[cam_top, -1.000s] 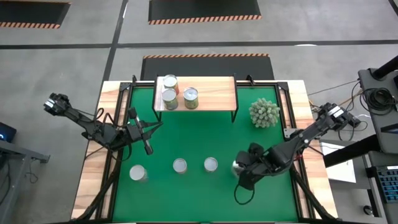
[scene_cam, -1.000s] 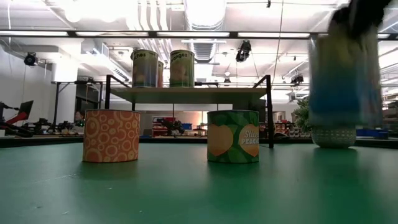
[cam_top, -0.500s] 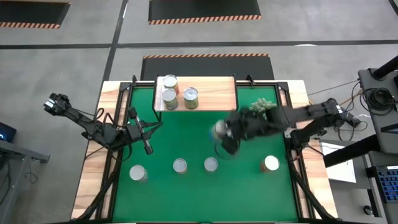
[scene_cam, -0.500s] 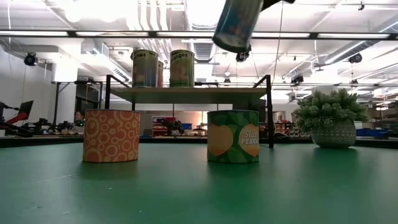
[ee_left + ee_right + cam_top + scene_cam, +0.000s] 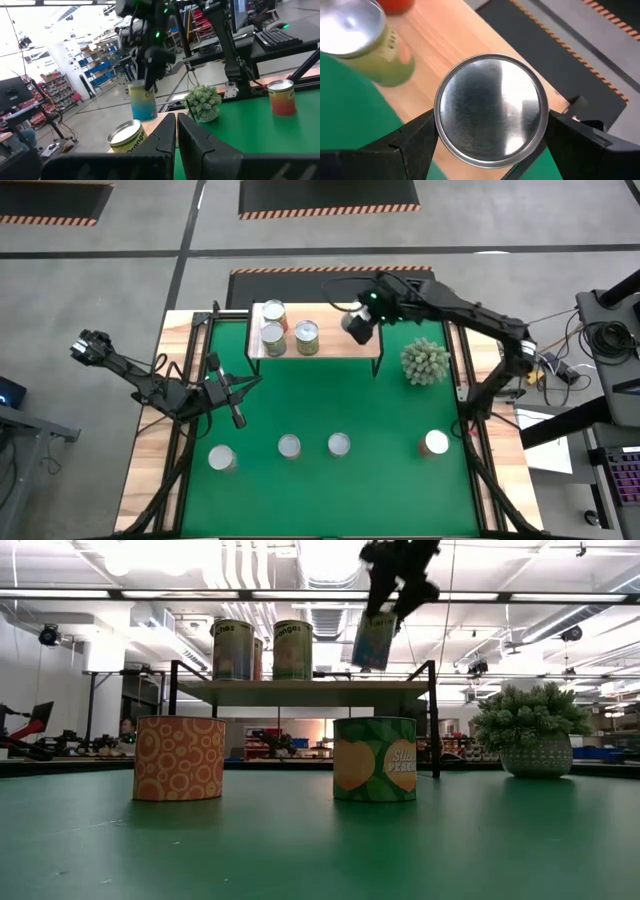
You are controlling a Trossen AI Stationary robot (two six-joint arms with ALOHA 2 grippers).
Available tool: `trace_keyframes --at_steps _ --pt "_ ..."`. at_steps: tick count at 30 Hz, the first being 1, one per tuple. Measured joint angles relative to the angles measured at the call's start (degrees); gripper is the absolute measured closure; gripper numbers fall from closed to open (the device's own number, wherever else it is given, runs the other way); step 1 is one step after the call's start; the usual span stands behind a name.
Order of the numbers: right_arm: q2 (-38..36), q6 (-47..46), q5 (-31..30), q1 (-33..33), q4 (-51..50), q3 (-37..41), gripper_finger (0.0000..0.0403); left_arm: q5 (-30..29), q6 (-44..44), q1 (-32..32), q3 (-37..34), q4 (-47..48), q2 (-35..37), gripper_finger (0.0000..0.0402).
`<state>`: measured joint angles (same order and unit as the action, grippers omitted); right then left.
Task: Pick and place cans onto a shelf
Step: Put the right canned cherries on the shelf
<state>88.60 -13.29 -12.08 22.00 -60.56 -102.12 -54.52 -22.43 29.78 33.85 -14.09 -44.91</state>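
Observation:
My right gripper [image 5: 362, 313] is shut on a can [image 5: 375, 640] with a blue and yellow label, held just above the right part of the light-wood shelf [image 5: 340, 330]. The can's silver top [image 5: 491, 110] fills the right wrist view. Three cans [image 5: 273, 311] [image 5: 272, 337] [image 5: 307, 335] stand on the shelf's left part. Several more cans [image 5: 221, 458] [image 5: 289, 446] [image 5: 339, 444] [image 5: 436, 442] stand on the green mat near the front. My left gripper [image 5: 250, 383] is shut and empty above the mat's left side. My right gripper pinches the can's side wall [image 5: 436, 131] just below its top rim, one finger [image 5: 415, 142] on each of two opposite sides. The fingers come from above, pointing down. The can hangs below them, slightly tilted, its bottom [image 5: 368, 664] clear of the shelf top.
A spiky pale-green plant in a pot [image 5: 426, 361] stands on the mat to the right of the shelf. The shelf's black legs [image 5: 433, 720] reach down to the mat. The shelf's right half is bare wood [image 5: 350, 342].
My right gripper has lifted the can from the mat's near right and carried it up, toward the far edge and the left, to above the shelf's right part. The can has come from nearly upright to slightly tilted. A can that the arm had hidden now shows at the near right.

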Motion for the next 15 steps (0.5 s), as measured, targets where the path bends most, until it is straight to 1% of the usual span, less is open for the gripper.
trace_keyframes --at_steps 5,10,15 --pt "5.4 3.9 0.4 1.0 -0.4 -2.7 0.009 0.0 -1.5 0.0 0.0 0.0 0.0 0.0402" --pt "10.1 6.9 0.4 1.0 -2.2 -8.3 0.0088 0.0 -3.4 0.0 0.0 0.0 0.0 0.0402" --pt "14.6 8.5 1.3 1.0 -2.9 -13.9 0.0067 0.0 -3.7 0.0 0.0 0.0 0.0 0.0402"
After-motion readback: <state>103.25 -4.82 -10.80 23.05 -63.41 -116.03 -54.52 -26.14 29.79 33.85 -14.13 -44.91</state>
